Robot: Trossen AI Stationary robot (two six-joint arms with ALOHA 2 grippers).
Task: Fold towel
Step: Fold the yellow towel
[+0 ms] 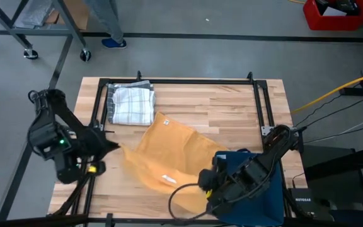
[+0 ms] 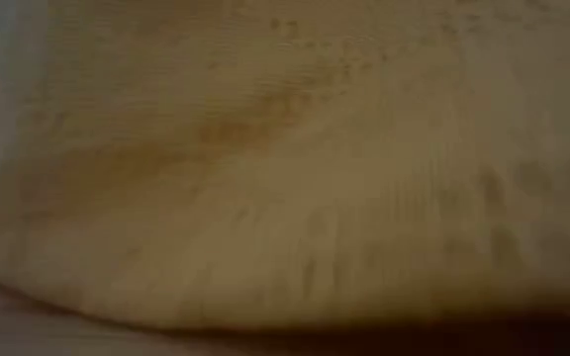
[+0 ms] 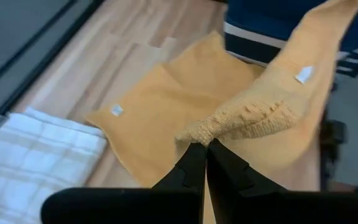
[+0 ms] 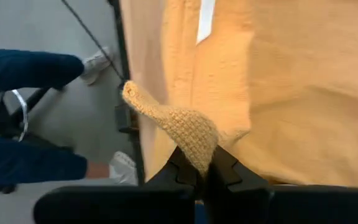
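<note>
The low view is almost wholly blocked by yellow towel (image 2: 285,168) cloth hanging close to the lens; nothing of the arms or room can be made out there. In the high view the right gripper (image 1: 208,181) is partly masked by its own arm and cabling at lower centre-right, and the towel's lower edge is blurred. The yellow towel (image 1: 169,151) lies across the middle of the wooden table (image 1: 225,101), its long axis running diagonally from upper centre toward the lower middle of the frame, with one corner lying flat on the boards near the top. The left gripper (image 3: 205,149) has its fingers pinched tight on a bunched corner of the towel, holding it raised above the table; in the high view it sits at the left edge of the cloth (image 1: 109,146). The right gripper (image 4: 197,163) is likewise clamped on a gathered towel corner. A folded white checked towel (image 1: 131,104) rests apart in the upper left of the table, inside the black metal frame (image 1: 188,81). A blue bin stands at the table's lower right. A person's legs and shoes (image 4: 98,62) show beyond the table in the right wrist view.
</note>
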